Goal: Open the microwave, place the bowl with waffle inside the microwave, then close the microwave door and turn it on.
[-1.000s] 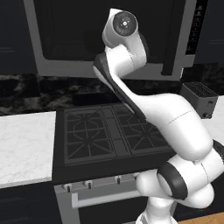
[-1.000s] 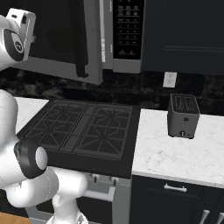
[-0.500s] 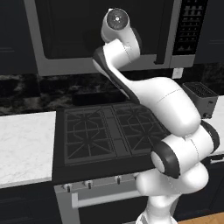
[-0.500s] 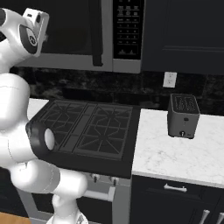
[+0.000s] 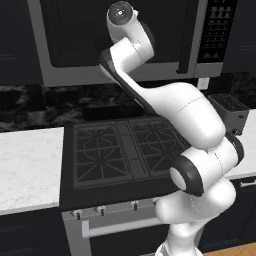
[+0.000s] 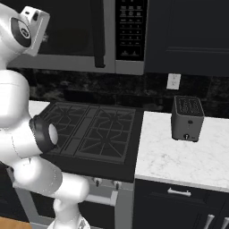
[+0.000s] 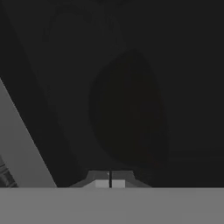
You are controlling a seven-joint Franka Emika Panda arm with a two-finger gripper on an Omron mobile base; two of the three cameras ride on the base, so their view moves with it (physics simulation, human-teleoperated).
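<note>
The white arm rears up from the base, bends at the elbow over the stove (image 5: 120,150) and reaches high, its wrist set against the dark glass of the microwave door (image 5: 75,35). In the hand view the gripper (image 7: 110,183) has its two tips pressed together with nothing between them, pointing straight into the glass just beside the door's grey steel frame. The microwave (image 6: 114,36) is mounted above the stove, its long axis running sideways along the wall. The door lies flat and shut across its front, with the dark vertical handle (image 6: 97,33) just beside the black button panel (image 6: 130,29) at its right end. A small dark toaster (image 6: 187,118) stands on the white counter (image 6: 188,156) to the right of the stove, near the back edge.
</note>
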